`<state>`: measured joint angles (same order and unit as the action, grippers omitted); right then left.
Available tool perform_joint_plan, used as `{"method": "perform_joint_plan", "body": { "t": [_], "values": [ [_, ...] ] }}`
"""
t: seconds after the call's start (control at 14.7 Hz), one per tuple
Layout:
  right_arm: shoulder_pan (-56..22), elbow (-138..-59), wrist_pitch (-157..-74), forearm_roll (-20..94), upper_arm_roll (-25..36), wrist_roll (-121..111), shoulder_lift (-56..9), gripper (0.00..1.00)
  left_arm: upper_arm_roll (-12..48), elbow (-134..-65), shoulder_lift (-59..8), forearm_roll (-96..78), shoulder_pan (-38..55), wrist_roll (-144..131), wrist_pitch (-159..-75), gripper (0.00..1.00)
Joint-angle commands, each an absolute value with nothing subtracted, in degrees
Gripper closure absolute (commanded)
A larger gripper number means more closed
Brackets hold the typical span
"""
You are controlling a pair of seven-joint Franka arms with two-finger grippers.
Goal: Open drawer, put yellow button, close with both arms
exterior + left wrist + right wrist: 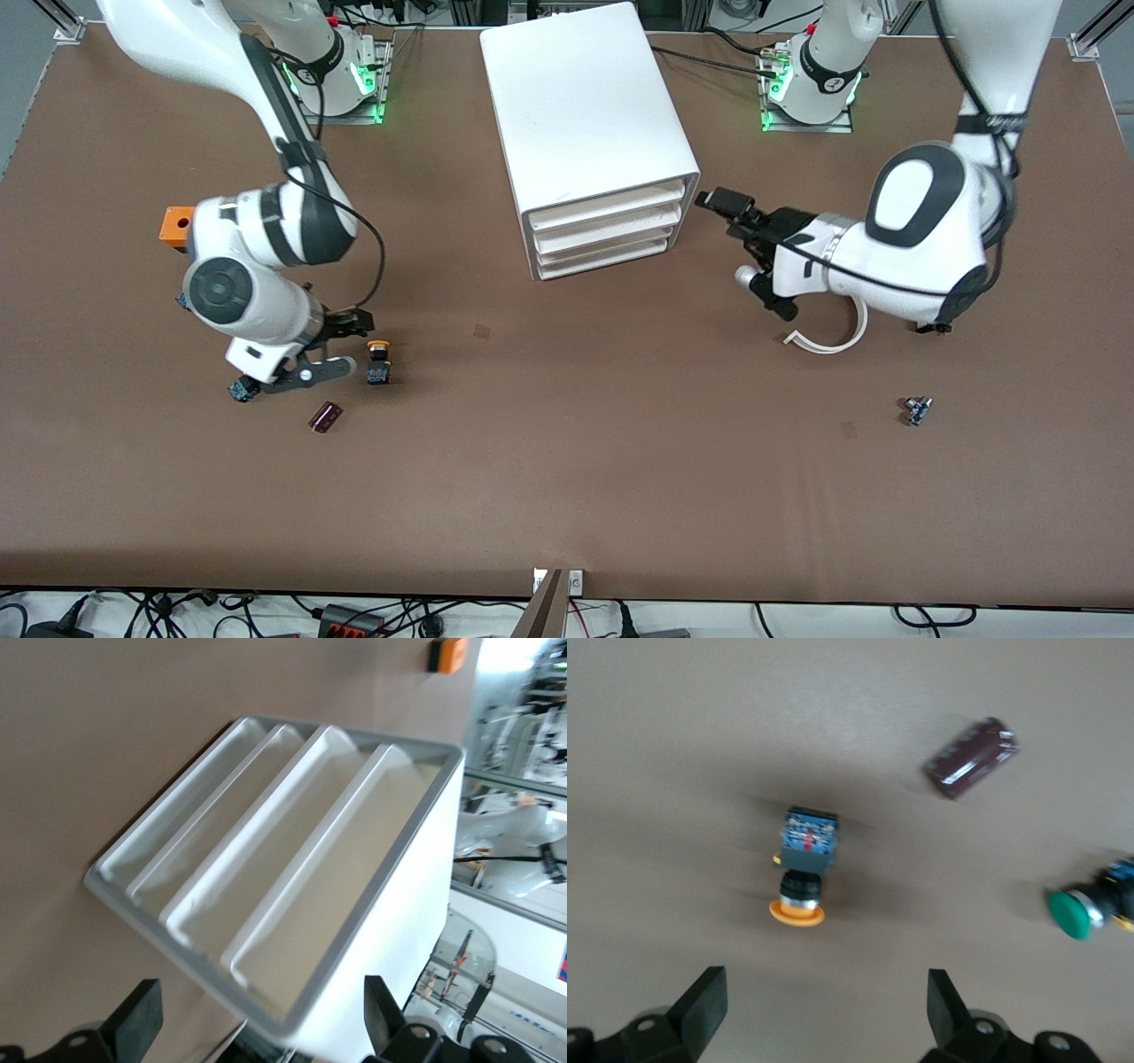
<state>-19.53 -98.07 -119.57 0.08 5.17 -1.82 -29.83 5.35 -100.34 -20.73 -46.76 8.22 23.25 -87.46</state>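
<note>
Two jobs sit ahead of me, and neither has begun: all four drawers of the big white boxy cabinet [589,115], upper centre of the front view, are pushed in flush.

My left gripper [728,213] hangs right of centre in that frame, just beside the cabinet's front corner, fingers [135,1020] spread wide with nothing between them. Its wrist camera looks straight into the stack. The shallow white plastic top drawer [607,211] I judge light and stiff but smooth, probably slippery. I see no handle, so I would hook a fingertip under its front lip and pull straight out, expecting the cabinet itself to slide if I tug hard.

My right gripper [341,341] is low over the brown table [567,496] at the left of the front view, fingers [700,1005] also released and empty. The small yellow-capped push-button switch [378,361] with black collar and dark blue body lies on its side just next to those fingers, apart from them. It looks hard, light and sturdy. The round cap [796,912] would roll out of a pinch, so I would close on the squarish blue body's flat faces.

Nearby lie a dark maroon cylindrical capacitor [325,416], lower in the frame, and a green-capped switch [1085,908], seen only partly by the front camera; I must not nudge either.
</note>
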Motion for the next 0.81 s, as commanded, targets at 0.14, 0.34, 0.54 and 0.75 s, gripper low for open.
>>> {"method": "perform_joint_plan", "body": {
  "t": [0.14, 0.34, 0.54, 0.75],
  "values": [
    [-20.0, -97.1, -124.4, 1.3, 5.6, -1.4, -34.1, 0.0, 5.4, -110.4, -19.7, -58.3, 8.5, 37.8, -93.1, 0.09],
    [-20.0, -97.0, -127.3, 4.6, 5.7, -1.5, -36.5, 0.0, 5.5, -114.2, -19.8, -62.2, 9.3, 45.0, -93.5, 0.24],
    [-20.0, -96.0, -128.5, 5.4, 5.7, -1.5, -38.8, 0.0, 6.3, -116.0, -19.9, -63.7, 9.8, 47.8, -95.2, 0.3],
    [-20.1, -95.7, -129.5, 5.4, 5.7, -1.5, -40.0, 0.0, 7.3, -117.2, -21.3, -65.0, 10.2, 51.5, -96.1, 0.37]
  ]
}}
